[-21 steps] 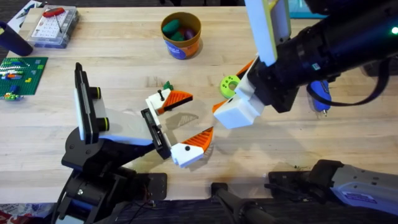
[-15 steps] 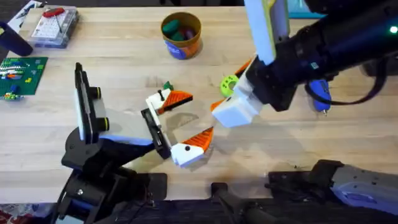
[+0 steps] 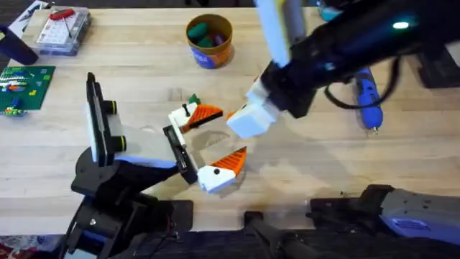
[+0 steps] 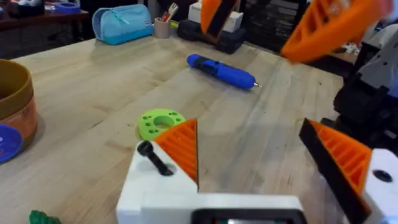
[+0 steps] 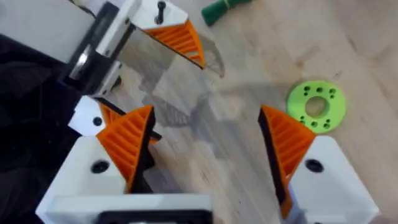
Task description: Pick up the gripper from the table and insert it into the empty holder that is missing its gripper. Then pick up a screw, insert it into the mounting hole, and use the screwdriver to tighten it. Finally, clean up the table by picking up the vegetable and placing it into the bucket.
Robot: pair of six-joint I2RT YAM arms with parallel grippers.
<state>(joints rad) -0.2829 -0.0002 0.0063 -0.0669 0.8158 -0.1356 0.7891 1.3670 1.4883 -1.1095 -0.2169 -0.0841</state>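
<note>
The black-and-white holder stands at the left on a black stand. Its two orange fingers are my left gripper, open with nothing between them. The far one is the gripper, seated in the holder with a black screw standing up from its white base. My right gripper hangs open just right of that fingertip. The blue screwdriver lies at the right. The small green vegetable lies behind the screw. The bucket stands at the back.
A green ring lies on the table under my right arm. A clear parts box and a green brick plate sit at the far left. Bare wood stretches between the holder and the screwdriver.
My right arm has swung left and a little back, bringing its open gripper close to the fingertip with the screw and covering the green ring in the overhead view. The holder has not moved.
</note>
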